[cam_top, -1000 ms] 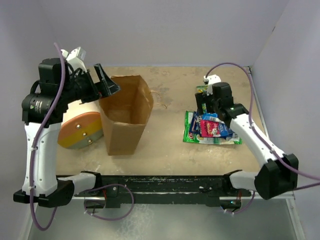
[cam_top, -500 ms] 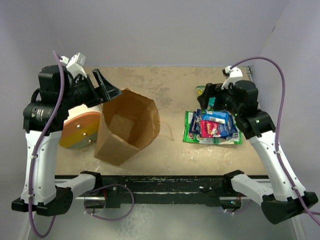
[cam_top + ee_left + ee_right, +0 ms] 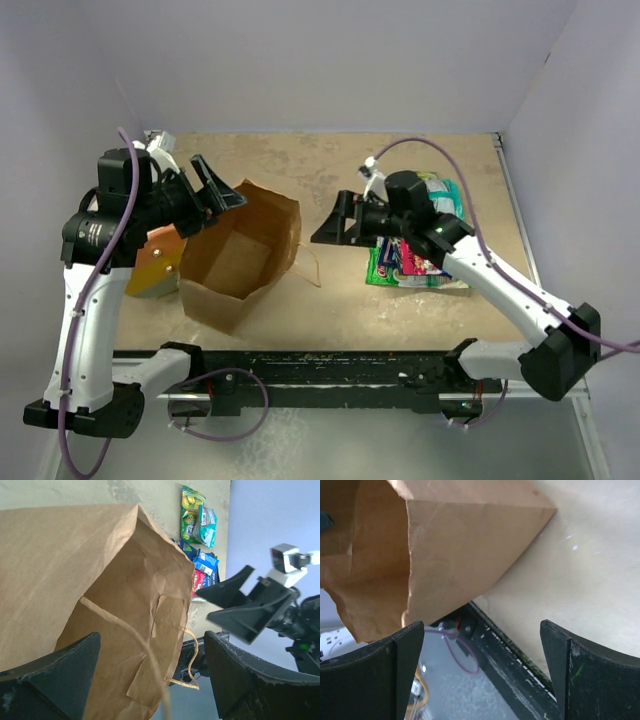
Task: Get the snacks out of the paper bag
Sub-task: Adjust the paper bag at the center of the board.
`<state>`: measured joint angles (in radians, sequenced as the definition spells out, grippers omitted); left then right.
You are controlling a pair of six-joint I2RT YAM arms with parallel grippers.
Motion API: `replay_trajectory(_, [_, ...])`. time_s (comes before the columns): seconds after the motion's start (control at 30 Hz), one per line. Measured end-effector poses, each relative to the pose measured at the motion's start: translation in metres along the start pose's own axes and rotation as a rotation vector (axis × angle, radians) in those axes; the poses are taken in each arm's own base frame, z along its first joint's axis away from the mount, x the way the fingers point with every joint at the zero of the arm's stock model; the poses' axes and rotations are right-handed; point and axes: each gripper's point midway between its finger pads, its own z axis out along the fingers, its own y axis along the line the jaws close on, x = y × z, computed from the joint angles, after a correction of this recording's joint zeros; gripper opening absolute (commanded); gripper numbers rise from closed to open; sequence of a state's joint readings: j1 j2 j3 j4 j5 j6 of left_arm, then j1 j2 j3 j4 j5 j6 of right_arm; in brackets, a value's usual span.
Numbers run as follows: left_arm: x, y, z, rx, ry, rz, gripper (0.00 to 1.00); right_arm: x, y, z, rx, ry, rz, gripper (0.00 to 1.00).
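- My right pincer (image 3: 330, 220): jaws spread wide, nothing between them. It hangs above the table (image 3: 330, 300) and points toward 9 o'clock, near the bag's 3 o'clock wall. The right wrist view shows that wall just ahead.
- My left pincer (image 3: 218, 185): jaws also spread wide, gripping nothing. It sits at the bag's 11 o'clock rim corner, aimed into the mouth.
- Paper bag (image 3: 222, 303): on the table between my two pincers. It rests on its base with its long axis near upright but leaning, mouth open upward. The mouth's longer span runs roughly 7 to 1 o'clock. No packet shows inside in any view.
- Handle (image 3: 312, 262): a thin loop lying loose on the 3 o'clock side.
- Snacks (image 3: 415, 262): a heap of flat packets well out at 3 o'clock of the bag, beneath my right arm.
- Orange and yellow cylinder (image 3: 150, 268): just beside the bag at 9 o'clock.
- Hazard: neither pincer clamps the bag, so a nudge from my right finger could slide or topple it.
- Hazard: the loose handle could snag a finger on the way in.
- Hazard: a shoved bag could knock the cylinder.
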<state>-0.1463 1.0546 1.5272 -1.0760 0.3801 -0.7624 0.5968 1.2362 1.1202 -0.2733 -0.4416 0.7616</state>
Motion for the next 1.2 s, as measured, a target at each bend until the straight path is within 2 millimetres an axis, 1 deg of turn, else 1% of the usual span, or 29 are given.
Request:
replay_trajectory(0.1, [-0.010,-0.002,-0.001,-0.017,-0.017,0.031,1.00,0.018,0.017,0.018,-0.042,0.054,0.005,1.00])
replay_trajectory(0.17, [-0.016,-0.002,-0.001,-0.032,-0.030,0.054,0.99,0.024,0.026,0.021,-0.058,0.061,0.004,1.00])
replay_trajectory(0.2, [-0.018,-0.002,-0.002,-0.040,-0.036,0.071,0.99,0.023,0.030,0.021,-0.055,0.054,0.005,1.00])
replay_trajectory(0.23, [-0.020,-0.001,-0.003,-0.047,-0.040,0.085,0.99,0.019,0.033,0.022,-0.044,0.041,0.006,1.00])
replay_trajectory(0.33, [-0.021,0.001,-0.008,-0.065,-0.050,0.122,0.99,-0.004,0.041,0.027,0.006,-0.017,-0.001,0.95])
replay_trajectory(0.43, [-0.021,0.005,-0.010,-0.085,-0.047,0.147,0.99,-0.025,0.051,0.038,0.045,-0.064,-0.023,0.91])
replay_trajectory(0.53, [-0.022,0.011,-0.011,-0.123,-0.040,0.168,0.99,-0.026,0.050,0.048,0.082,-0.063,-0.028,0.86])
replay_trajectory(0.67, [-0.027,0.020,-0.014,-0.181,-0.045,0.209,0.99,-0.014,0.039,0.059,0.150,-0.025,-0.023,0.80])
replay_trajectory(0.7, [-0.029,0.022,-0.015,-0.194,-0.049,0.221,0.99,-0.012,0.038,0.062,0.167,-0.016,-0.025,0.78])
replay_trajectory(0.77, [-0.032,0.024,-0.018,-0.216,-0.059,0.249,0.99,-0.012,0.038,0.068,0.193,-0.006,-0.036,0.78])
replay_trajectory(0.8, [-0.034,0.026,-0.020,-0.231,-0.065,0.263,0.99,-0.012,0.041,0.072,0.205,-0.003,-0.045,0.75])
replay_trajectory(0.83, [-0.037,0.028,-0.022,-0.245,-0.072,0.274,0.99,-0.012,0.043,0.075,0.224,0.000,-0.055,0.66])
replay_trajectory(0.9, [-0.043,0.031,-0.026,-0.281,-0.092,0.296,0.99,-0.011,0.047,0.080,0.260,0.004,-0.086,0.35])
replay_trajectory(0.93, [-0.047,0.032,-0.029,-0.298,-0.108,0.304,0.99,-0.012,0.048,0.082,0.284,0.004,-0.102,0.25])
replay_trajectory(0.97, [-0.050,0.033,-0.031,-0.311,-0.121,0.313,0.99,-0.013,0.048,0.083,0.306,0.003,-0.120,0.18])
replay_trajectory(1.03, [-0.059,0.032,-0.038,-0.334,-0.162,0.326,0.99,-0.015,0.049,0.083,0.347,-0.001,-0.140,0.12])
replay_trajectory(1.1, [-0.067,0.028,-0.047,-0.342,-0.207,0.333,0.99,-0.019,0.048,0.078,0.391,-0.005,-0.154,0.02])
replay_trajectory(1.13, [-0.071,0.026,-0.052,-0.344,-0.232,0.336,0.99,-0.023,0.046,0.075,0.417,-0.012,-0.163,0.00])
replay_trajectory(1.2, [-0.078,0.021,-0.061,-0.341,-0.280,0.342,0.99,-0.034,0.043,0.066,0.468,-0.036,-0.181,0.00])
